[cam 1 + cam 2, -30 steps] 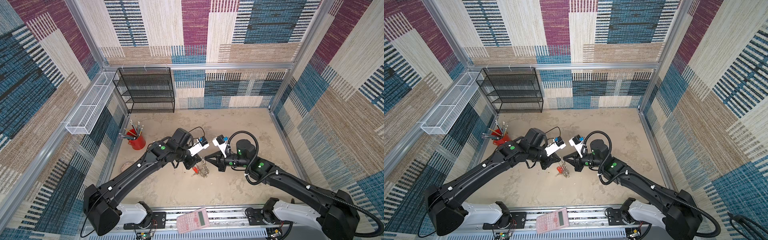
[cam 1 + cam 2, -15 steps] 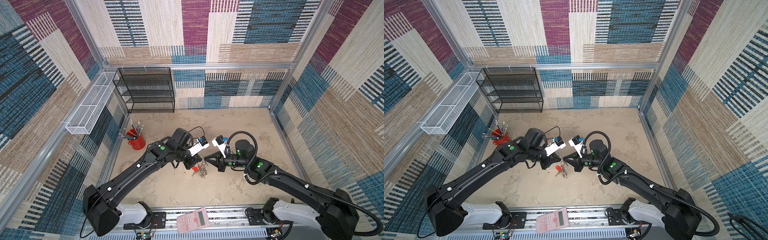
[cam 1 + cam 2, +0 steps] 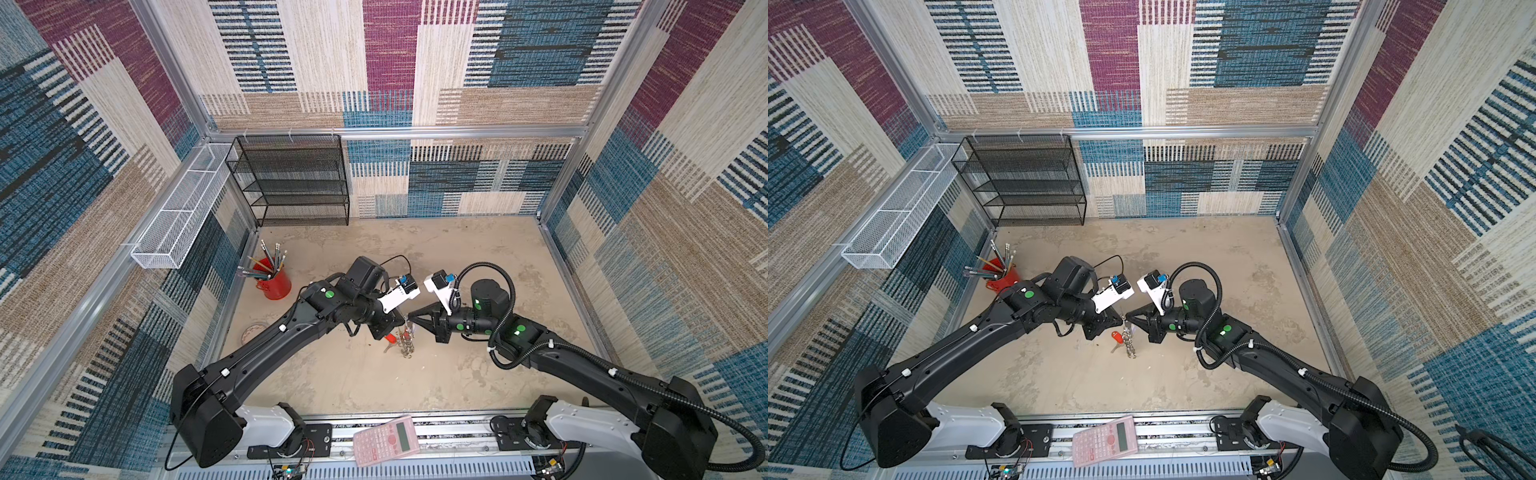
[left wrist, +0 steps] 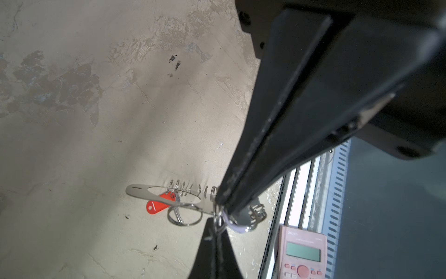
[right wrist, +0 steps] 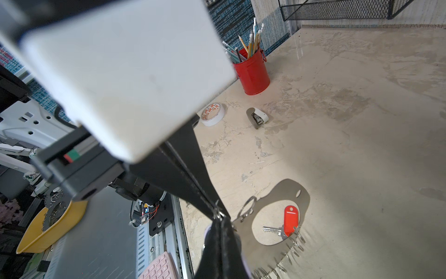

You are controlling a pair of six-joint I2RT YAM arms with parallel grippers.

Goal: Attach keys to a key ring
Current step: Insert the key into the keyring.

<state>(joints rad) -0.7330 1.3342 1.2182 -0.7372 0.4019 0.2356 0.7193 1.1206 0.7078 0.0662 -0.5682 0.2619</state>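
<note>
**A:** The jaws of both arms are pressed together, and their tips meet at one point above the middle of the table point(image 3: 457, 257).

**B:** And what do they clamp?

**A:** The left jaws pinch the key ring point(image 4: 142, 192) at one end, close to its row of split rings point(image 4: 177, 186). A pale lilac rim shows at the sides of the right jaws. So I judge they are closed on the lilac key point(image 5: 205, 233), but its head is mostly hidden.

**B:** Where is the key ring, exactly?

**A:** It hangs from that meeting point, between the two arms. In both top views its low end comes near the table. I cannot tell if it touches.

**B:** How far along is the task, in your opinion?

**A:** Less than half, I think. The red key point(image 5: 290, 219) lies on the table below the key ring, with its head seen through the opening of the band. I do not see the lilac key on any ring yet. What is left, I believe, is to thread it onto a split ring near the tips and then let go, and to attach the red key too.

**B:** How does the key ring look?

**A:** It is a thin grey band, curved, with a large oval cut-out and a small slot near the far end. The silver split rings stand along one edge like a coil. One larger ring point(image 4: 184, 216) hangs near the pinched end. The band looks thin and flexible, so I expect it to sway easily.
</note>
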